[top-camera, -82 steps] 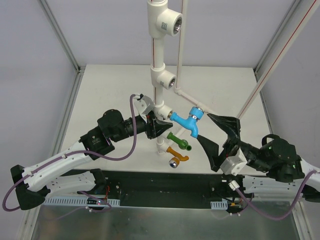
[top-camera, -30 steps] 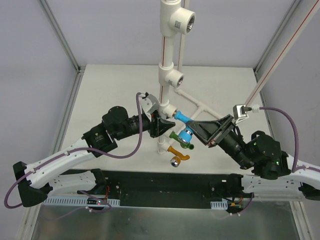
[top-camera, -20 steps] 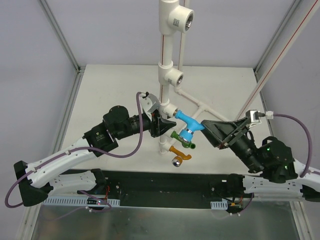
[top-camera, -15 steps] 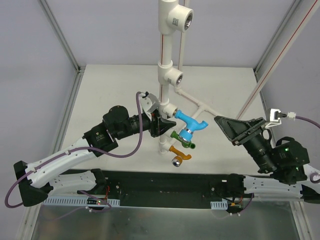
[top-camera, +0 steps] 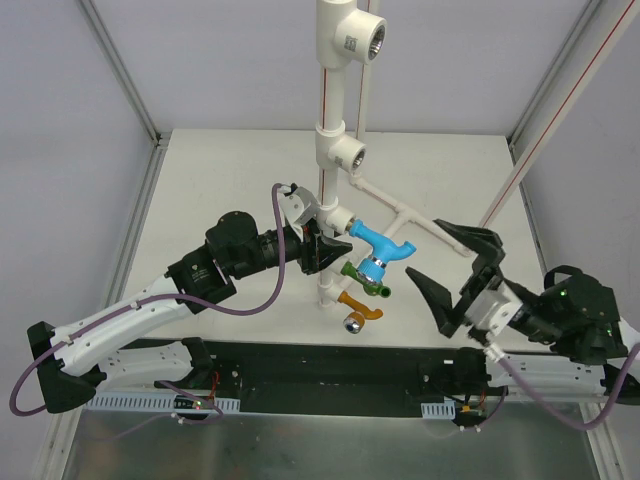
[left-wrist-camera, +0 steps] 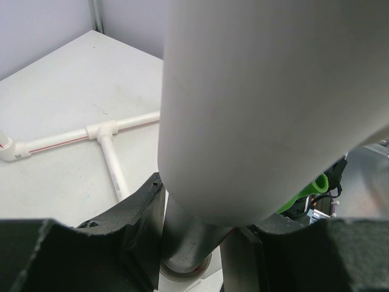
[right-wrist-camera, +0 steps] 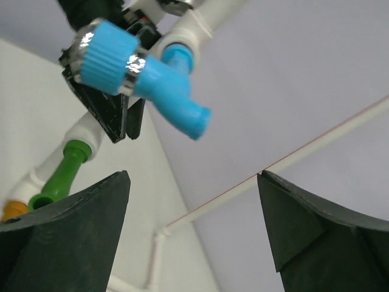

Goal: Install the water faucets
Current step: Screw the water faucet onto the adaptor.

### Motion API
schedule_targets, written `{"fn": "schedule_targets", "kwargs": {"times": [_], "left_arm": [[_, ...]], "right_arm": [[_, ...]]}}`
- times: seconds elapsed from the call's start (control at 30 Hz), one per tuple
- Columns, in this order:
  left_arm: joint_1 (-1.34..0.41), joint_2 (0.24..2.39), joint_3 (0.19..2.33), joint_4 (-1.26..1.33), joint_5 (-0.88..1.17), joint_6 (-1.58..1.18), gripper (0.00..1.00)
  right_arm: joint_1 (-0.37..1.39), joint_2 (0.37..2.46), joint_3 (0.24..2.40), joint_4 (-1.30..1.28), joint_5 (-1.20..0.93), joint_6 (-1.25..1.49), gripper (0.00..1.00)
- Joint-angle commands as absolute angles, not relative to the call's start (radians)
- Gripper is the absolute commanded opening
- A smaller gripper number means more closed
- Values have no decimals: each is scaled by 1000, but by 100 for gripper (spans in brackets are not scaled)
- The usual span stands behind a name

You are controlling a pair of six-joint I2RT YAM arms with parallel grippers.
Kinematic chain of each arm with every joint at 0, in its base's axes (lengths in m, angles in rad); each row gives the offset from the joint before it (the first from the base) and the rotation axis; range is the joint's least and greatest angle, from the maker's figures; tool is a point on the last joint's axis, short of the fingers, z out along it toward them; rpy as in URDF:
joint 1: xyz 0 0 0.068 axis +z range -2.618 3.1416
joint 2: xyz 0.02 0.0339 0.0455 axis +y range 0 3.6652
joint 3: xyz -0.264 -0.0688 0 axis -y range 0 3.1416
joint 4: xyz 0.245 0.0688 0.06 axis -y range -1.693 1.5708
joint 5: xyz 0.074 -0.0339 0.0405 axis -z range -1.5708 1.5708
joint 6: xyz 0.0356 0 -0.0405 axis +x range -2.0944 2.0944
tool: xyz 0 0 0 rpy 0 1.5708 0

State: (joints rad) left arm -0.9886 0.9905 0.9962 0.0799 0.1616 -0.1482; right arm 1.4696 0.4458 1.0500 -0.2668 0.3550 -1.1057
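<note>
Two-fingered left gripper (top-camera: 330, 250) clamps the white pipe (top-camera: 328, 100); right gripper (top-camera: 426, 253) gapes wide, empty, near the blue faucet (top-camera: 378, 243).

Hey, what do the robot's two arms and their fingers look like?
The left arm and right arm match: white lower links, black joint housings, broad black wedge-shaped fingers, a looping purple cable each. A small green light shows on the right one.

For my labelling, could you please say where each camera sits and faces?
Top external: above, behind, looking down; both arms, left hand on white pipe, right hand open.
Left wrist: left arm, facing that pipe; own fingers below.
Right wrist: right arm, facing blue faucet; own fingers below.
Top and right wrist share the faucet.
</note>
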Motion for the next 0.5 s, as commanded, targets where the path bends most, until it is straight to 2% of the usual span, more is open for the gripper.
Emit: {"fn": "schedule_targets", "kwargs": {"times": [0.0, 0.27, 0.37, 0.43, 0.47], "left_arm": [[-989, 988, 1020, -28, 143, -304, 0], [-988, 982, 1016, -29, 144, -308, 0], [-989, 970, 1009, -29, 140, -307, 0], [-989, 963, 1006, -29, 140, -307, 0], [-988, 960, 1002, -29, 140, -308, 0]], "right_arm": [[1471, 485, 1057, -223, 171, -1627, 94], [1471, 641, 1118, -222, 110, -1770, 93], [1471, 686, 1123, -247, 120, -1784, 87], [1473, 709, 1112, -238, 144, -1761, 72], [1471, 719, 1102, -229, 172, -1737, 58]]}}
